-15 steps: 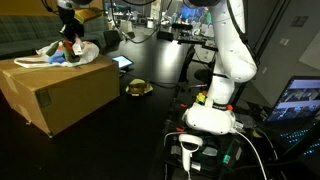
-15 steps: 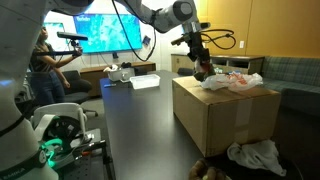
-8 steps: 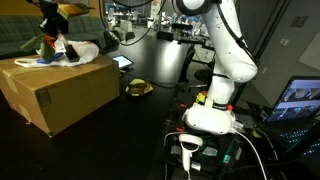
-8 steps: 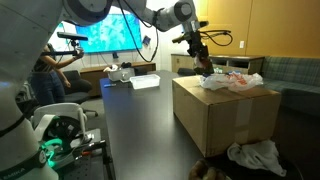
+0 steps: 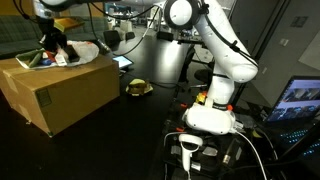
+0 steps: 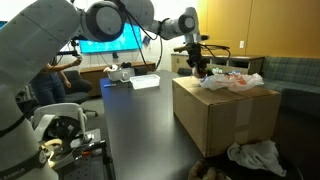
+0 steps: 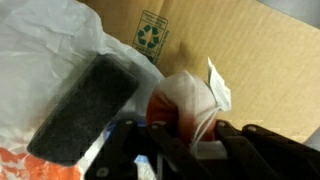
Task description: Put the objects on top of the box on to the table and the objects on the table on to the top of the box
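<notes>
The big brown box (image 5: 60,92) (image 6: 225,118) stands on the black table (image 5: 130,125) (image 6: 140,130). My gripper (image 5: 50,47) (image 6: 197,68) (image 7: 198,140) hangs just above the box top and is shut on a red item in clear plastic wrap (image 7: 175,100) with a white tag. White plastic bags (image 5: 88,50) (image 6: 235,82) lie on the box top, and a black foam-like block (image 7: 85,110) rests on one. A small yellow-brown object (image 5: 138,88) sits on the table beside the box.
A crumpled white cloth (image 6: 255,155) and a dark item (image 6: 205,170) lie at the box's foot. The arm's base (image 5: 212,115) stands beside a lit laptop (image 5: 300,100). A person (image 6: 45,65) stands by a grey table (image 6: 135,82) further back.
My gripper has carried the red wrapped item across the box top towards one edge, leftwards in exterior view 1. The jaws stayed shut on it.
</notes>
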You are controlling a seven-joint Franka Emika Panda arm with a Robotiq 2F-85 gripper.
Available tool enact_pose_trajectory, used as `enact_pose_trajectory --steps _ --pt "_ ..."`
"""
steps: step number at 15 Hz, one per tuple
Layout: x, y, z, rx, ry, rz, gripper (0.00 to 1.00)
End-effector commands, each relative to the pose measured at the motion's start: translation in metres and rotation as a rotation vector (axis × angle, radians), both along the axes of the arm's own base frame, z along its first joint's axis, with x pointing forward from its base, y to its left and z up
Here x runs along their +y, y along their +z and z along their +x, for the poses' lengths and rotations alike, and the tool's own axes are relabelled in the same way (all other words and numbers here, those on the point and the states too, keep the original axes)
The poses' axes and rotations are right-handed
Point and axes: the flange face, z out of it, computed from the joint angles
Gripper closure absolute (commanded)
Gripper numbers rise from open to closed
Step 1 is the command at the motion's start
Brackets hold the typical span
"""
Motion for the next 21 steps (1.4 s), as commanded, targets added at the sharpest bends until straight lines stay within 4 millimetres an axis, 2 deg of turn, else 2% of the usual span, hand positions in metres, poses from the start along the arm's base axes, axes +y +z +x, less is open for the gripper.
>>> enact_pose_trajectory --steps 1,4,5,6,7,14,15,17,21 --pt "-0.018 -0.022 0.014 0.054 -0.027 0.006 0.97" --pt "-0.035 -0.031 0.017 0.090 -0.060 -0.009 0.96" --pt "-0.040 -0.031 0.017 0.095 -0.068 -0.012 0.64" --pt "-0.043 -0.024 0.017 0.091 -0.070 -0.014 0.63" --pt "-0.046 -0.018 0.017 0.089 -0.070 -0.012 0.58" --pt "-0.049 0.041 0.011 0.022 -0.014 0.003 0.05" --pt "-0.051 0.048 0.009 0.012 -0.006 0.004 0.01" --pt "-0.059 0.062 0.007 0.000 -0.005 0.004 0.00" --pt "-0.090 0.076 0.001 -0.003 -0.024 -0.004 0.00"
